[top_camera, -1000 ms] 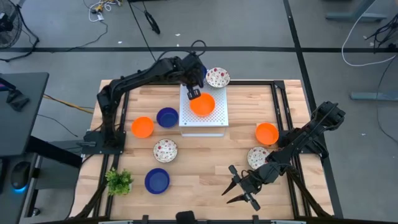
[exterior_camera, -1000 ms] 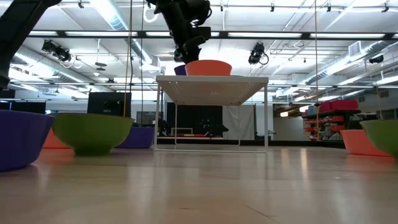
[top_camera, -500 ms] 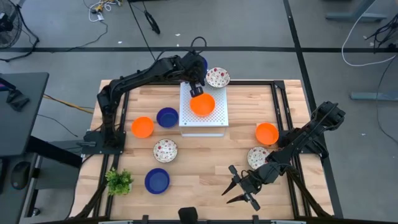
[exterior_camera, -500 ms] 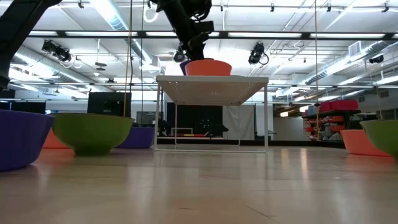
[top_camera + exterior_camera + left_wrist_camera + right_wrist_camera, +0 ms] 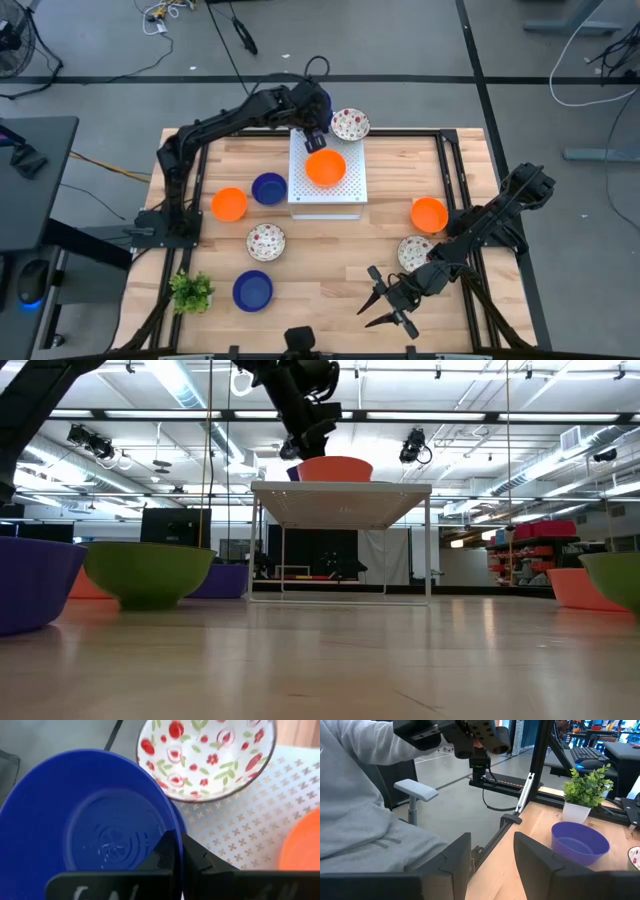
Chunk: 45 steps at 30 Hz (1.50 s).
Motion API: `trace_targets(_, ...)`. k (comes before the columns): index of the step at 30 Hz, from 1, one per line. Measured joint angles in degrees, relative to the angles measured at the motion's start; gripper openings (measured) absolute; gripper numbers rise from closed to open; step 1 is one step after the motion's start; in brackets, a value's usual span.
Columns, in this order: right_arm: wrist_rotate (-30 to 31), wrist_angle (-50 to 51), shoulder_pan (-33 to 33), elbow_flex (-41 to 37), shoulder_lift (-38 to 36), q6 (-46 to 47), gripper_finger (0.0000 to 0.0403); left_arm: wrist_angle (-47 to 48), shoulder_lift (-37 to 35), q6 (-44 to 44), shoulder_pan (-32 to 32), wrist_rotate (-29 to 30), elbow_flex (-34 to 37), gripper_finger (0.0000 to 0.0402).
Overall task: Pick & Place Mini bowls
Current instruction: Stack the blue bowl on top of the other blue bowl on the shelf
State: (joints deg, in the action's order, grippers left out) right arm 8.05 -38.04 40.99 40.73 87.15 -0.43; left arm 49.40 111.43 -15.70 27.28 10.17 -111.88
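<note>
An orange bowl is sitting upright on the white board. A speckled bowl is resting at the board's far corner, and a blue bowl is lying beside it, its rim pinched between the left fingers. On the surface, an orange bowl and a blue bowl are sitting close together, with a speckled bowl and another blue bowl nearer. At the right, an orange bowl is lying near a speckled bowl
</note>
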Motion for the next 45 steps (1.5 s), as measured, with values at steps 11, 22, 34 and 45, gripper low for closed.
trace_targets(11, 0.0, 0.0, 0.0, 0.0, 0.0, 0.0, 0.015, -1.3, -0.1, 0.2, 0.3, -2.5, 0.9, 0.0007)
trace_targets(22, 0.0, -0.1, 0.0, 0.0, 0.0, 0.7, 0.015, 0.0, 0.0, 0.4, 0.3, -2.5, 1.8, 0.0007)
trace_targets(34, 0.0, -0.1, 0.0, 0.0, 0.0, 0.9, 0.015, 4.0, 0.0, 1.6, 0.3, -2.3, 1.8, 0.0007)
trace_targets(45, 0.0, -0.1, 0.0, 0.0, 0.0, 0.8, 0.015, 3.9, 0.0, 2.7, 0.3, -2.5, 1.8, 0.0009)
